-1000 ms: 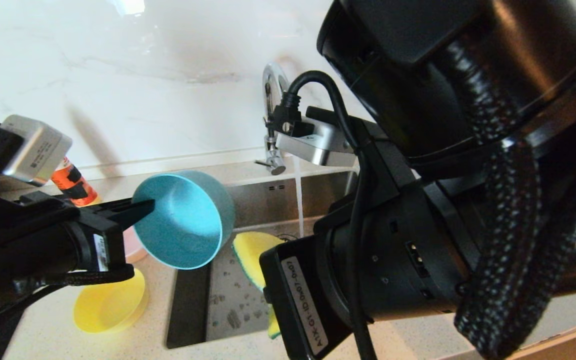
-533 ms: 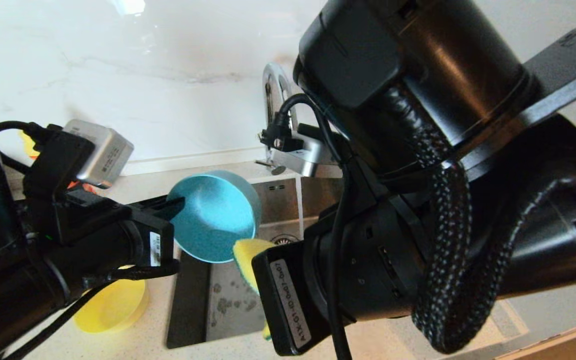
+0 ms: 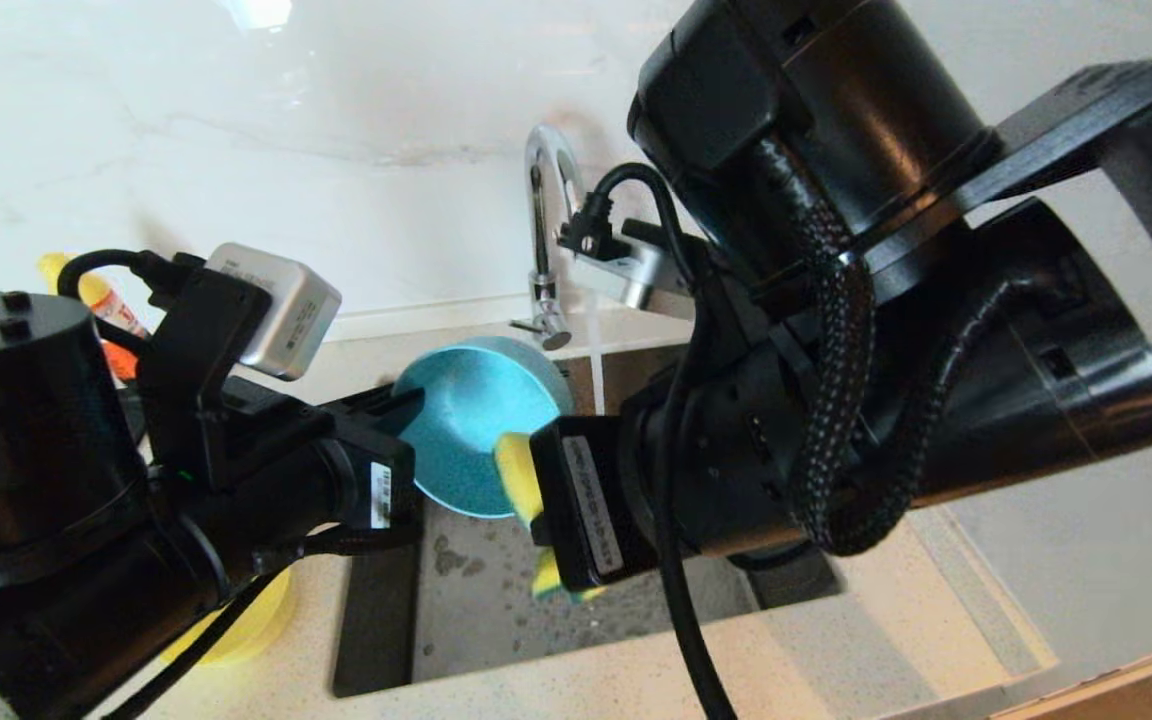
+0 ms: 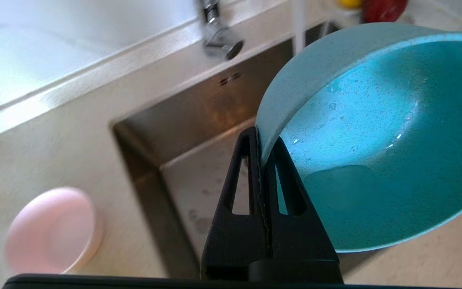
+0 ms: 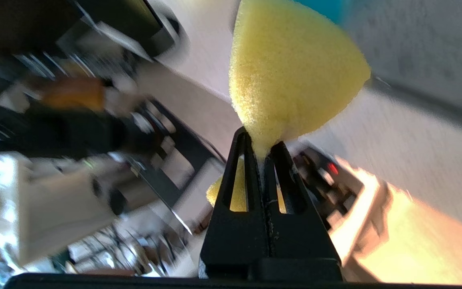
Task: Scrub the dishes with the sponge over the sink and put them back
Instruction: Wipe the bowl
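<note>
In the head view my two black arms fill most of the frame, meeting at the centre above the sink (image 3: 466, 600). My left gripper (image 4: 261, 138) reaches in from the lower left, its fingers clamped on the rim of the light blue bowl (image 3: 481, 430), one finger inside the wall and one outside. The bowl is held tilted on edge, just left of centre, over the steel basin, with droplets showing on its inner surface in the left wrist view. My right gripper (image 5: 261, 150), coming in from the right, has its fingers pressed together on the yellow sponge (image 3: 518, 478), which sits at the bowl's lower right edge; I cannot tell whether it is touching the bowl or just beside it. A thin stream of water (image 3: 596, 350) runs from the curved chrome tap (image 3: 541, 235) at upper centre, falling just to the right of the bowl.

The yellow bowl (image 3: 256, 620) rests on the counter (image 3: 636, 680) at lower left, mostly hidden behind my left arm. The pink bowl (image 4: 52, 230) sits on the counter in the lower left of the left wrist view.

My judgement: the blue bowl is at the scrubbing step. It has yet to go back, and nothing shows whether the other two bowls are already scrubbed.
</note>
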You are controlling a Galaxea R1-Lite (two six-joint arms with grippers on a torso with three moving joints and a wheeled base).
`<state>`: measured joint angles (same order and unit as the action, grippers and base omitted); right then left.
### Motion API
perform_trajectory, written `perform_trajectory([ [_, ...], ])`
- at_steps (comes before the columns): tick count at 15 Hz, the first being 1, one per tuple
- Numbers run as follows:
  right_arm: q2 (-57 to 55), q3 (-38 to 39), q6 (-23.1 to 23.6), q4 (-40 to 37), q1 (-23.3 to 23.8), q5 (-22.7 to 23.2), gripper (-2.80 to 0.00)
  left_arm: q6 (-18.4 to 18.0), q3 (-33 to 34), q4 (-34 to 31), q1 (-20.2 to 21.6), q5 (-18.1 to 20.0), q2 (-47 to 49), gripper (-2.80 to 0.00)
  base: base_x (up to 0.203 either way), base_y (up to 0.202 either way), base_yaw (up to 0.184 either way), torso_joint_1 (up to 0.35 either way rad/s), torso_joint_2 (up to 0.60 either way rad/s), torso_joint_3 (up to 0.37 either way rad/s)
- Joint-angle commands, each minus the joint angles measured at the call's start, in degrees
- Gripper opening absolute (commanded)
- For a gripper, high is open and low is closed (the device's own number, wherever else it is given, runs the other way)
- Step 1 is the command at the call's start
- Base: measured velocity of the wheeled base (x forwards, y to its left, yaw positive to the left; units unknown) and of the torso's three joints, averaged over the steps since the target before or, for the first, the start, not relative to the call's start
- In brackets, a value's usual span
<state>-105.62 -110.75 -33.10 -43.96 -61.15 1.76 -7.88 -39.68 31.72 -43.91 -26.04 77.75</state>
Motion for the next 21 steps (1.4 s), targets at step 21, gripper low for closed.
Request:
perform_trajectory([
  [21, -0.4, 0.0, -1.9, 2.8, 1.2, 0.6, -2.8, 0.7, -3.1, 4.4, -1.4, -2.6, 6.0, -2.8, 0.0, 0.0, 0.0, 0.0, 0.0, 0.0],
])
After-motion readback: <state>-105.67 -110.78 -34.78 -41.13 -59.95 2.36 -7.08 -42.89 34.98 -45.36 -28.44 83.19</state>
